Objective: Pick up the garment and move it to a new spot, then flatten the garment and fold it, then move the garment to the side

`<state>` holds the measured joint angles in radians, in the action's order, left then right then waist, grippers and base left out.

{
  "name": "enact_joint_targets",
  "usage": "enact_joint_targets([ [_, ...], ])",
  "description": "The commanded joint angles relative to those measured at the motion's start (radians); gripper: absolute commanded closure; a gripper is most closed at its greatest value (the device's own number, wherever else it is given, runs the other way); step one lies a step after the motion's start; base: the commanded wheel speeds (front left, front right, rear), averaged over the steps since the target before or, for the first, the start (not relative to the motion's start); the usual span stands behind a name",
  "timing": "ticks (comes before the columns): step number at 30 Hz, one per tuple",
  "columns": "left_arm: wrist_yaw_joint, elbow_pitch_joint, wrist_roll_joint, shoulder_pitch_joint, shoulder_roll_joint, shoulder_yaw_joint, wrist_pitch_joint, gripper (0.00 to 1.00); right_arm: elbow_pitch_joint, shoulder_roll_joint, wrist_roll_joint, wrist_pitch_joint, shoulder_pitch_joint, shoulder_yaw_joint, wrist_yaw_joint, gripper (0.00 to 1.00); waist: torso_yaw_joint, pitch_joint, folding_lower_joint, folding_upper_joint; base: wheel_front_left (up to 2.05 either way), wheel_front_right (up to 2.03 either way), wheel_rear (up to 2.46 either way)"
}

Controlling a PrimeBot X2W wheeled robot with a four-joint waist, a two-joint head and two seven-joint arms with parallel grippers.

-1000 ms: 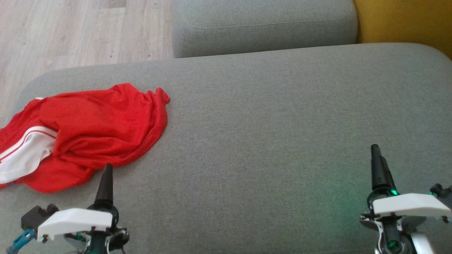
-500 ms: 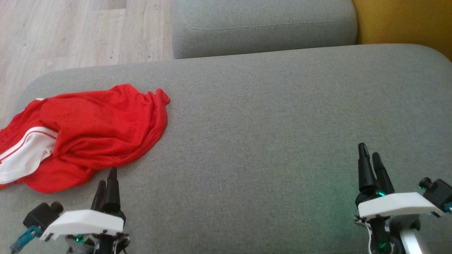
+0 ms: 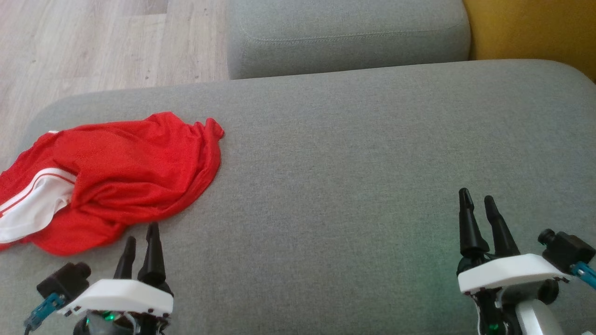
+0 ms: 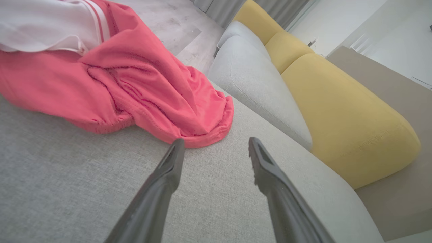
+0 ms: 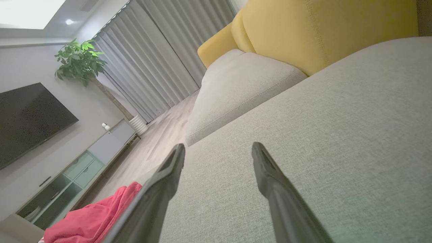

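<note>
- I see the red garment (image 3: 111, 179) lying crumpled at the left end of the grey seat cushion (image 3: 354, 153). Its left part runs off the edge of the head view.
- A white panel (image 3: 32, 209) with thin red stripes shows on the garment's left side. The rest is bunched red folds, with one corner poking out toward the middle of the cushion.
- My left gripper (image 3: 141, 232) sits at the lower left of the head view with its jaws spread and nothing between them. Its tips are just beside the garment's near hem, and I cannot tell whether one brushes the cloth.
- In the left wrist view the two dark fingers (image 4: 162, 182) point at the garment's rounded end, with bare grey fabric in the gap between them.
- My right gripper (image 3: 476, 195) is at the lower right, well apart from the garment. Its jaws are apart and empty over bare cushion.
- In the right wrist view the garment is a small red heap at the lower left.
- Beyond the seat cushion lie a second grey cushion (image 3: 349, 32), a yellow cushion (image 3: 531, 28) at the upper right, and pale wooden floor (image 3: 93, 42) at the upper left.
- The right wrist view also takes in a dark television (image 5: 30, 118), a potted plant (image 5: 79, 62), grey curtains (image 5: 162, 57) and a low cabinet (image 5: 77, 165).
</note>
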<state>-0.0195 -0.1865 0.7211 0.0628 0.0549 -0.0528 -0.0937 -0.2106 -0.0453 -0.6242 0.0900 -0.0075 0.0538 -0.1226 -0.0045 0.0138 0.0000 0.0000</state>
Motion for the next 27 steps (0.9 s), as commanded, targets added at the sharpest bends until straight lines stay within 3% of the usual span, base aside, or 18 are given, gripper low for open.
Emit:
enact_joint_targets([
  [1, -0.006, 0.043, -0.032, -0.027, 0.018, 0.015, -0.014, 0.0, 0.036, -0.017, 0.035, 0.017, -0.018, 0.018, -0.005, 0.0, 0.0, 0.0, 0.0, 0.0, 0.0, 0.0, 0.0],
  [27, -0.091, 0.083, -0.389, 0.008, 0.055, -0.043, -0.093, 0.0, 0.017, -0.008, 0.372, 0.096, 0.01, 0.017, -0.007, 0.0, -0.005, -0.001, 0.0, 0.0, 0.0, 0.0, 0.0],
])
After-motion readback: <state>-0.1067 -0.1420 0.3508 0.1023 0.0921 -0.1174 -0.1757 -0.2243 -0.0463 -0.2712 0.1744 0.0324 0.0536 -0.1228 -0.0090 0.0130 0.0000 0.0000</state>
